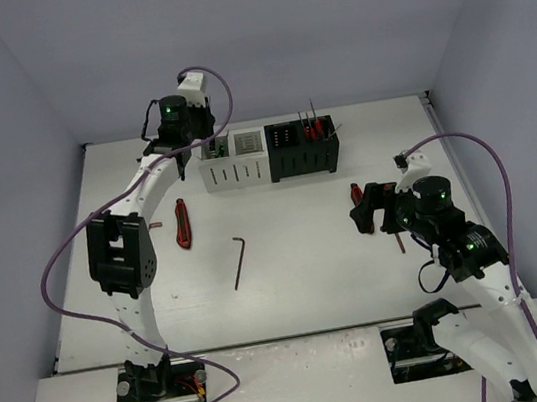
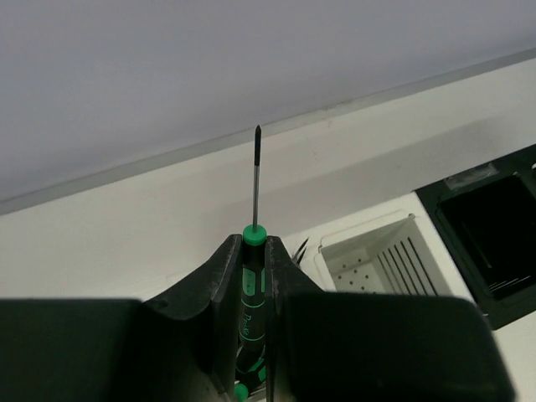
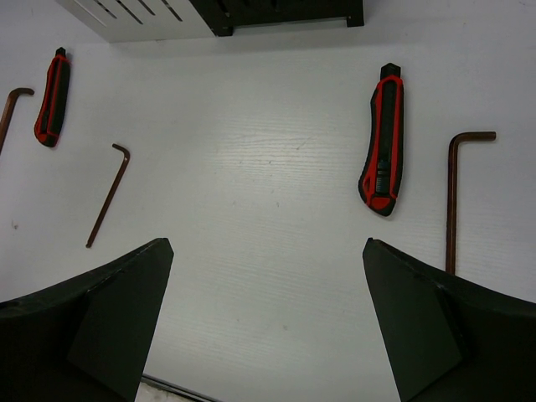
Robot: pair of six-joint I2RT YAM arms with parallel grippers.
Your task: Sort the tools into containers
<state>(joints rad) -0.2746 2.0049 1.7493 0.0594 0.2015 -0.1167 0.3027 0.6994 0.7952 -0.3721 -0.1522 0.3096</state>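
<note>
My left gripper (image 1: pixel 206 146) is over the left compartment of the white container (image 1: pixel 235 171), shut on a green-handled screwdriver (image 2: pixel 253 285) whose thin shaft points away from the wrist. The white container's empty right compartment (image 2: pixel 378 261) lies beside it. The black container (image 1: pixel 303 150) holds several red screwdrivers (image 1: pixel 310 129). My right gripper (image 3: pixel 266 251) is open and empty above the table. Ahead of it lie a red-and-black knife-like tool (image 3: pixel 382 142) and a brown hex key (image 3: pixel 452 201). A second red-and-black tool (image 1: pixel 182 223) and a dark hex key (image 1: pixel 239 261) lie mid-table.
Another hex key (image 3: pixel 10 113) lies at the far left, half hidden by the left arm in the top view. The black container's rim (image 2: pixel 494 243) shows at the right of the left wrist view. Grey walls enclose the table on three sides.
</note>
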